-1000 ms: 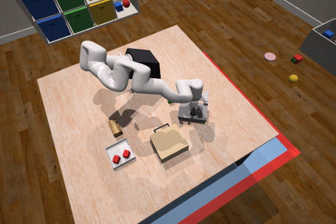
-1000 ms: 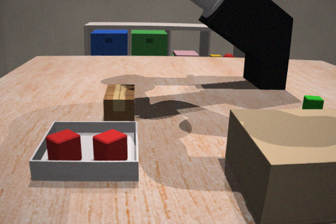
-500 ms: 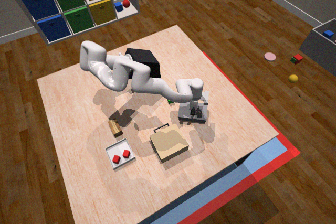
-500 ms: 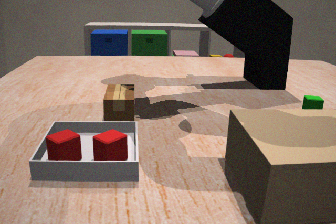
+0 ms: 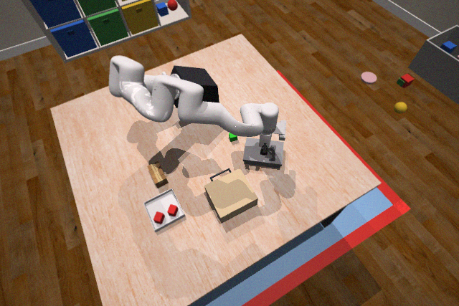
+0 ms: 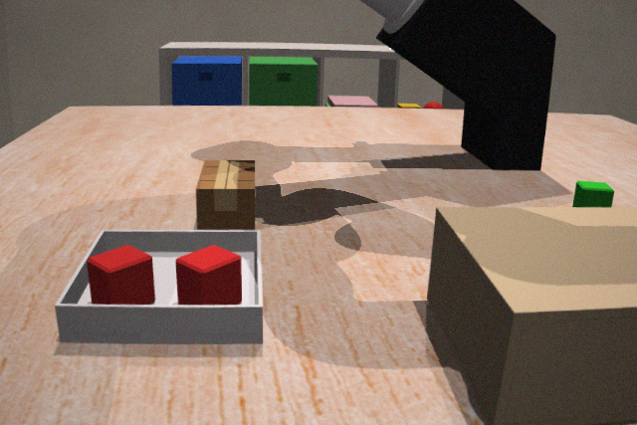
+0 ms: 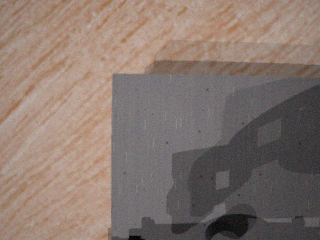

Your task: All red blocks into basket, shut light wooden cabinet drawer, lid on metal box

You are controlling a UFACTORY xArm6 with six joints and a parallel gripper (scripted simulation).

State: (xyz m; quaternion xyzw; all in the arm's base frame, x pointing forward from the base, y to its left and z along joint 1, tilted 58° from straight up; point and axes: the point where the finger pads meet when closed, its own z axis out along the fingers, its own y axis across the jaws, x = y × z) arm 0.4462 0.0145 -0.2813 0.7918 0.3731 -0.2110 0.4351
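Observation:
The grey basket (image 5: 164,211) sits at the table's front left and holds two red blocks (image 5: 158,216) (image 5: 172,209). Both also show inside the basket in the exterior view (image 6: 120,275) (image 6: 208,275). The metal box stands at mid right with its flat grey lid (image 7: 215,155) lying on top. My gripper (image 5: 267,150) is just above the lid, open and empty. The light wooden cabinet (image 5: 230,193) stands in front of the box, its handle (image 5: 221,174) close to the body.
A green block (image 5: 232,137) lies behind the metal box under my arm. A small brown crate (image 5: 157,175) stands behind the basket. The arm's black base (image 5: 196,82) is at the back. Shelves and loose toys are off the table.

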